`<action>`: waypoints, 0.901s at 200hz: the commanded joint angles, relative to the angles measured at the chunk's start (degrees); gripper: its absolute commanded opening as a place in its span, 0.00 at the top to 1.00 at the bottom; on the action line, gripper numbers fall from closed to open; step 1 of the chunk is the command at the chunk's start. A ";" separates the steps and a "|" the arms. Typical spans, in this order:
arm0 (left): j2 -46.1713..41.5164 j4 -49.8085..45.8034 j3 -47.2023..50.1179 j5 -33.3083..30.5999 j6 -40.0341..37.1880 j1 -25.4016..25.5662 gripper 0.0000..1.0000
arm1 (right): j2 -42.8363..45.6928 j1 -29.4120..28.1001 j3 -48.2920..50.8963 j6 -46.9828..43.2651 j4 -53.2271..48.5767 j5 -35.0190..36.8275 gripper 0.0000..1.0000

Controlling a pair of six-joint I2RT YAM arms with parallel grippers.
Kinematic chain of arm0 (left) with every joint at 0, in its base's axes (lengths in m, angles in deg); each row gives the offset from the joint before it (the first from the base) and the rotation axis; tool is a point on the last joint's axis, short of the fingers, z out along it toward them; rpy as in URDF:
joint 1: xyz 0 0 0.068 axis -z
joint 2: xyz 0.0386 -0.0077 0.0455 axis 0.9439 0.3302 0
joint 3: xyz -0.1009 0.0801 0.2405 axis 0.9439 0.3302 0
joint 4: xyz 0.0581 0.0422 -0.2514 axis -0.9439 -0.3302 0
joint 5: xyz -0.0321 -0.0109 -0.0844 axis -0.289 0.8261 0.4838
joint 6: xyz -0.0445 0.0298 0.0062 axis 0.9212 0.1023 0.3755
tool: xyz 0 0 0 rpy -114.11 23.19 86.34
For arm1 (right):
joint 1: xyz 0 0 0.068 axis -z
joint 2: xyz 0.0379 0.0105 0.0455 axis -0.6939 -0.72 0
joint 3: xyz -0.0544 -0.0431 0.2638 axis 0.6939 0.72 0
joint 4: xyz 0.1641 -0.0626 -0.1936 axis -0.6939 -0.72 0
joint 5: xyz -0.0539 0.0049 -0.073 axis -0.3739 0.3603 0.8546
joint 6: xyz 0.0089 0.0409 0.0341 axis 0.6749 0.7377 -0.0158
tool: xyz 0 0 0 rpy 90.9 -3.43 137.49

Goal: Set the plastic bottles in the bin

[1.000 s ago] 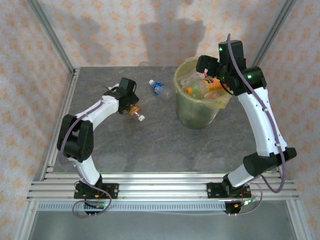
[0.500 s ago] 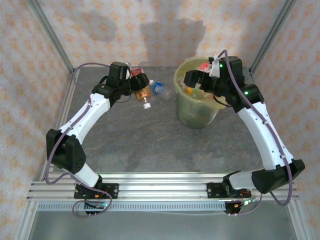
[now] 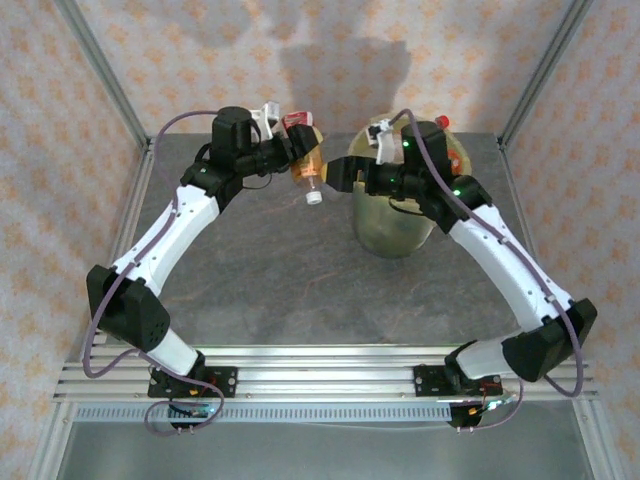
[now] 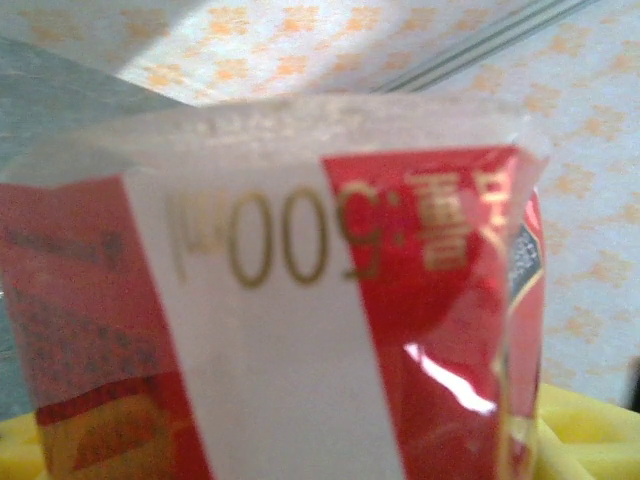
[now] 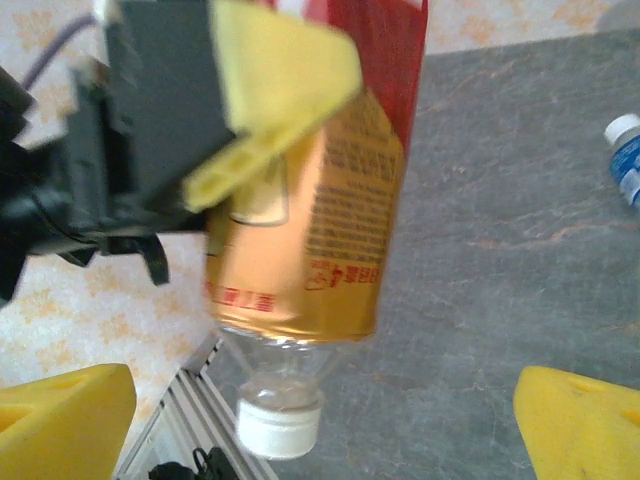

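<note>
A plastic bottle (image 3: 308,160) with a red and orange label hangs in the air, white cap (image 3: 314,197) down, just left of the bin (image 3: 392,228). My left gripper (image 3: 292,148) is shut on its body; its label (image 4: 330,300) is close up in the left wrist view, with a yellow pad (image 4: 590,430) beside it. My right gripper (image 3: 340,176) stands open at the bin's left rim, facing the held bottle (image 5: 320,200). The cap (image 5: 280,425) hangs between its yellow fingertips (image 5: 60,420) without touching them. A blue-labelled bottle (image 5: 627,155) lies on the table.
The yellow-green bin stands at the back right of the grey table (image 3: 280,280); a red cap (image 3: 442,122) and something orange (image 3: 456,160) show at its far rim behind the right arm. Metal frame posts (image 3: 100,75) stand at the back corners.
My left arm has lifted the bottle off the table and carried it up and right toward the bin. My right gripper has swung left from over the bin toward the bottle.
</note>
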 commanded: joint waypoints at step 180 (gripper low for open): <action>-0.26 -1.22 -9.58 2.79 3.50 3.32 0.00 | -3.70 -3.46 -9.78 -1.68 -7.64 15.21 0.49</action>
